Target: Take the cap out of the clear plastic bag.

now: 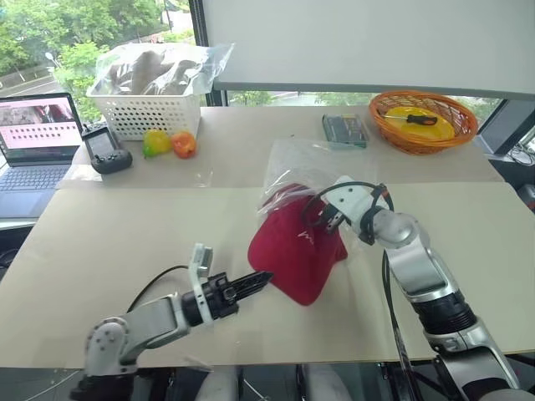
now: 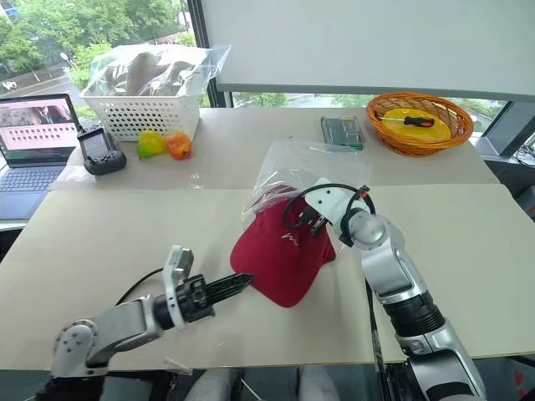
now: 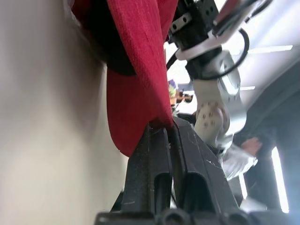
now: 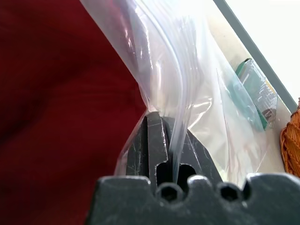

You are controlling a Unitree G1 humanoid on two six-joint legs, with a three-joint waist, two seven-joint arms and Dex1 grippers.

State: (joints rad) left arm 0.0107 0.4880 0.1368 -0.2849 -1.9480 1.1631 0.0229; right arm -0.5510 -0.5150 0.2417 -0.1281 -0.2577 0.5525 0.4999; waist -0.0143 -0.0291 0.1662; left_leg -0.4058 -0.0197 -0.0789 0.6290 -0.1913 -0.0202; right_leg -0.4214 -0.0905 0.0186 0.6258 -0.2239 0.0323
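Note:
The maroon cap (image 1: 292, 255) lies mid-table, most of it outside the clear plastic bag (image 1: 305, 163), with its far end still under the bag's open mouth. My left gripper (image 1: 261, 278) reaches in level from the near left. It is shut on the cap's near edge, and the left wrist view shows the red fabric (image 3: 136, 70) pinched at the fingertips (image 3: 161, 133). My right gripper (image 1: 328, 219) sits at the cap's far right side, shut on the bag. Its film (image 4: 187, 84) runs between the fingers (image 4: 157, 136) in the right wrist view.
At the back left stand a white basket (image 1: 146, 113) holding a bulky clear bag, two small fruits (image 1: 183, 144), a black controller (image 1: 109, 152) and a laptop (image 1: 33, 138). A green box (image 1: 344, 129) and an orange wicker basket (image 1: 422, 121) sit at the back right.

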